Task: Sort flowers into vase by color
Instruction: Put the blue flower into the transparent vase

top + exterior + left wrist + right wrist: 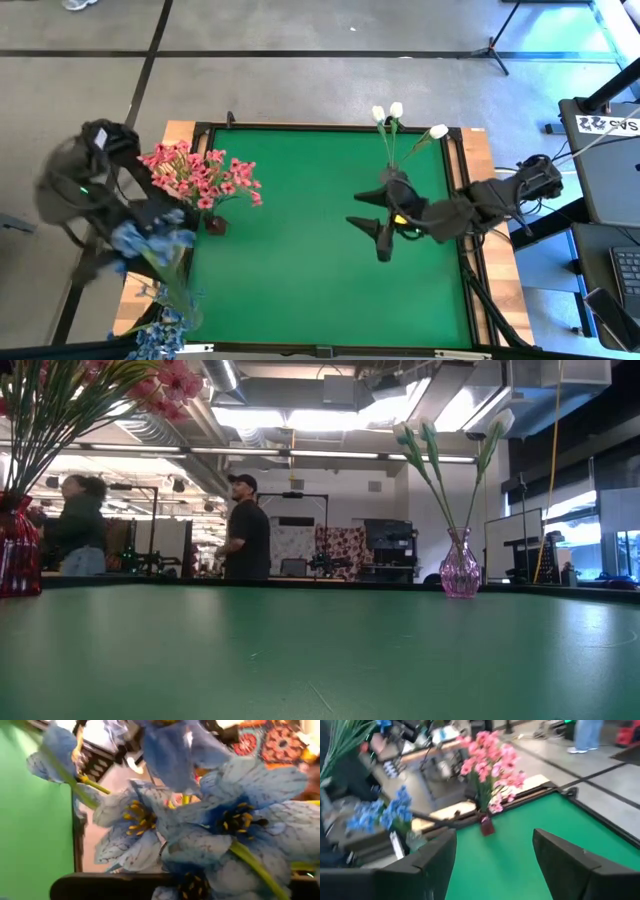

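1. Overhead, we saw the green table (320, 250) with pink flowers (200, 175) standing in a small dark red vase (216, 225) near its left edge.
2. We found three white tulip-like buds (396, 112) on thin green stems in a pink glass vase (459, 565) toward the far right of the table.
3. The left gripper (150, 215) sat at the table's left edge, fingers closed; the left wrist view was filled with blue flowers (210, 820), and we took it to be gripping their stem.
4. More blue blossoms (165, 330) lay at the near left corner.
5. The right gripper (378, 222) hung over the right half of the table, fingers (570, 865) spread wide and holding nothing.
6. Beyond the table we noticed two people (245, 525) in the room.
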Robot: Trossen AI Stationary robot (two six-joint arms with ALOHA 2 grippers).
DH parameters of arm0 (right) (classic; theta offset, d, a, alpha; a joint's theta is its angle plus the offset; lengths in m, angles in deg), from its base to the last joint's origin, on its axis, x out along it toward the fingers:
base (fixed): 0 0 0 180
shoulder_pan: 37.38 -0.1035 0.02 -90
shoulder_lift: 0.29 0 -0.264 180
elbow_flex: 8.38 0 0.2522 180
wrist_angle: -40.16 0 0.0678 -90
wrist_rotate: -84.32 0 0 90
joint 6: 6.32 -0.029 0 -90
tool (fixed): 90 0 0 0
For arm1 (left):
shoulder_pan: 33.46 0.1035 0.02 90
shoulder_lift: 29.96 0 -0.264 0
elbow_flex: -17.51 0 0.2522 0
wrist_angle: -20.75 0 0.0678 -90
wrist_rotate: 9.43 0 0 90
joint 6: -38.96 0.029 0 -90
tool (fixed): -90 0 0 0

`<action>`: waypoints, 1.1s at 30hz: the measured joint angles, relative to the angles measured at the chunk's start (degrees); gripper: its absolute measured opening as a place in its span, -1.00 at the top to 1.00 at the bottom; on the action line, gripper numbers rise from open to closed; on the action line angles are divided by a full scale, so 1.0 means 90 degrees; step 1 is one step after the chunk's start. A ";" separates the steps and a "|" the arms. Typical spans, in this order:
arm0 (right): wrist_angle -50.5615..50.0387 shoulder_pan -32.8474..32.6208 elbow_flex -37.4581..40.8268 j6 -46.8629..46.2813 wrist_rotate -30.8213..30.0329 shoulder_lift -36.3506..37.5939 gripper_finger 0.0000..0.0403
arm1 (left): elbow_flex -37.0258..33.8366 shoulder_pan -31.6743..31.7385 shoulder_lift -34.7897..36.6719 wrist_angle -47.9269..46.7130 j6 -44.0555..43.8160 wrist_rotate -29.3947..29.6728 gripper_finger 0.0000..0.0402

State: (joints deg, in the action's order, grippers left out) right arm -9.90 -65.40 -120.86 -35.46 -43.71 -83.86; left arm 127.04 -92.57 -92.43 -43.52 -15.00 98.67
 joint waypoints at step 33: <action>-0.1046 -0.1466 0.0653 -0.4450 -0.2199 -0.1328 -0.15 | 0.1688 -0.0915 -0.0554 -0.3773 -0.0820 -0.0566 0.99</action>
State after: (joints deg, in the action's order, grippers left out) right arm -19.31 -78.59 -114.98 -75.51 -63.49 -95.82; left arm 142.23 -100.81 -97.42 -77.48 -22.39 93.58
